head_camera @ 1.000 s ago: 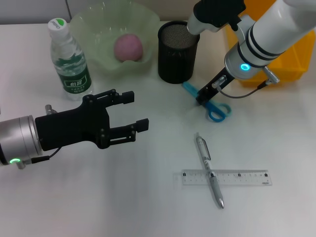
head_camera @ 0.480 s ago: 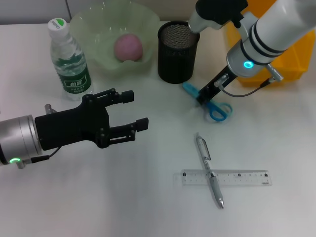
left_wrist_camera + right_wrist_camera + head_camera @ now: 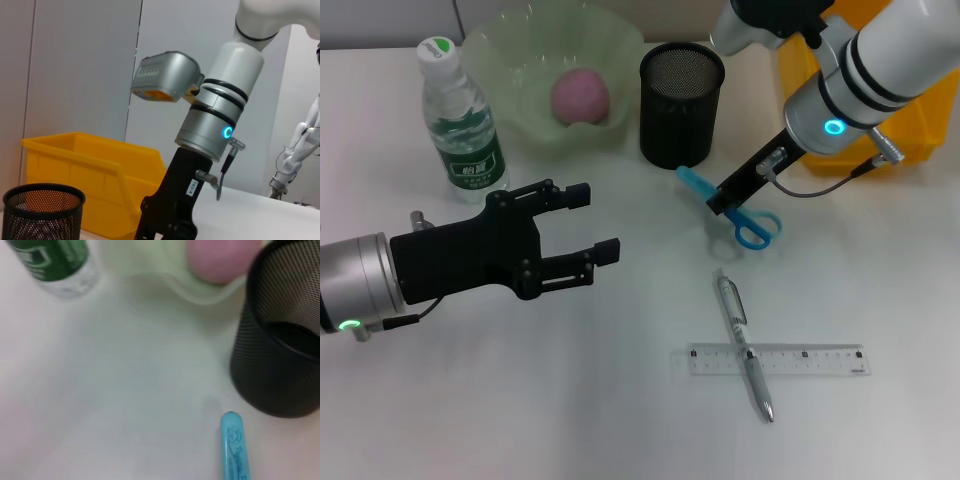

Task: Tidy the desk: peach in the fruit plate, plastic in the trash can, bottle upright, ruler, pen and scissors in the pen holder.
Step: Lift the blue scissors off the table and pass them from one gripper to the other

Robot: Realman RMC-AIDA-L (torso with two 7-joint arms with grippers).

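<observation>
My right end effector (image 3: 718,200), clamped on the scissors (image 3: 735,208), has just tipped their sheathed end off the tabletop (image 3: 620,400) at 5 o'clock of the holder (image 3: 681,104), starting the lift; my left end effector (image 3: 582,226) hovers open.

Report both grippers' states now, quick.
Left gripper: open, holding nothing, hovering over the desk.
Right gripper: shut on the blue scissors, beside the pen holder.
</observation>
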